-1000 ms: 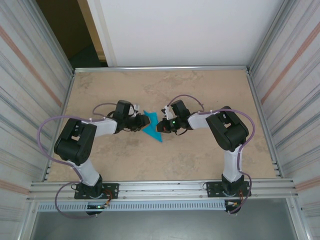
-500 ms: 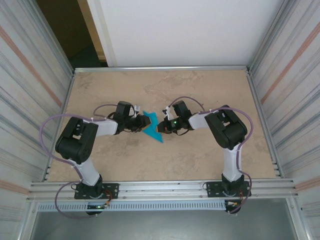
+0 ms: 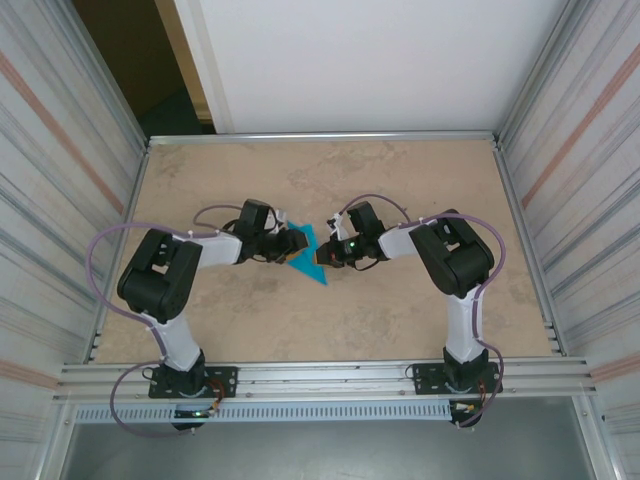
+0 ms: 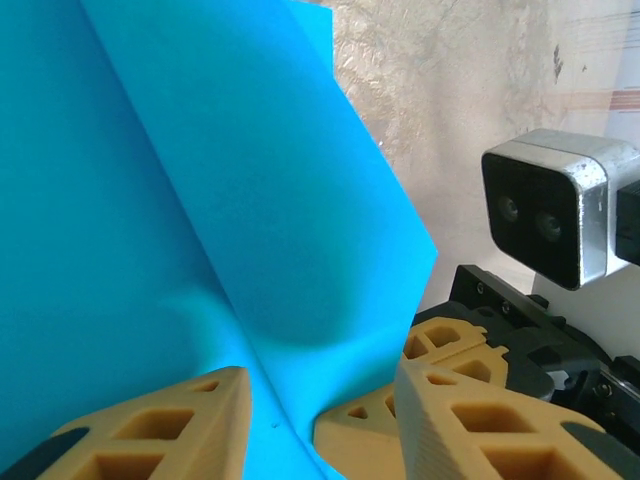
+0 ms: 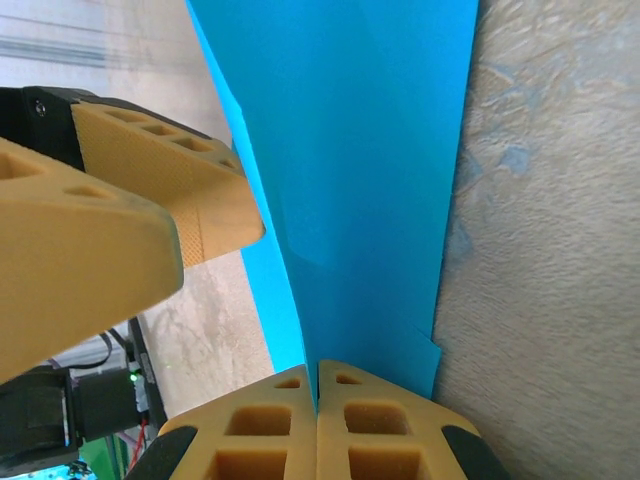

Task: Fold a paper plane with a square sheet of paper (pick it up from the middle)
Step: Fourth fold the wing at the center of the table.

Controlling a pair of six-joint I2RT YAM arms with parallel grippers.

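Observation:
The teal square sheet of paper is folded into a pointed paper plane (image 3: 306, 256) at the table's middle, between both grippers. My right gripper (image 3: 326, 252) is shut on its folded edge; in the right wrist view the pads (image 5: 316, 372) pinch the paper (image 5: 350, 150) together. My left gripper (image 3: 290, 241) is at the plane's left side. In the left wrist view its jaws (image 4: 320, 400) stand apart around a crease of the paper (image 4: 200, 200) without pinching it. The right gripper's fingers (image 4: 440, 335) show just behind the paper.
The beige table (image 3: 400, 310) is ringed by a metal frame (image 3: 320, 136) and corrugated side walls. The two arms' cables loop above the surface. The right wrist camera (image 4: 550, 205) sits close to my left fingers.
My left gripper's jaws have spread apart, letting go of the paper, and the left arm has shifted slightly right. The right gripper still holds the paper in place.

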